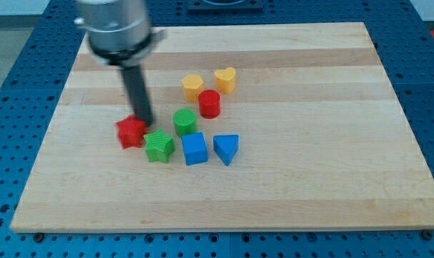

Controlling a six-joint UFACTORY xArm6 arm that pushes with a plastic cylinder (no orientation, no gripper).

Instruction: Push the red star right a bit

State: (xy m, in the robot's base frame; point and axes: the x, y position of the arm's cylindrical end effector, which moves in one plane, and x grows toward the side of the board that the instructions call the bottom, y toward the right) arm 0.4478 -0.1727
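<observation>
The red star (130, 132) lies on the wooden board (310, 179) left of centre. My tip (145, 124) is at the star's upper right edge, touching or nearly touching it. The green star (159, 146) sits just right of and below the red star. The green cylinder (185, 122) stands to the right of my tip.
A blue cube (194, 149) and a blue triangular block (226, 149) lie right of the green star. A red cylinder (209, 104), a yellow hexagon-like block (193, 87) and a yellow heart (225, 79) sit above them. Blue perforated table surrounds the board.
</observation>
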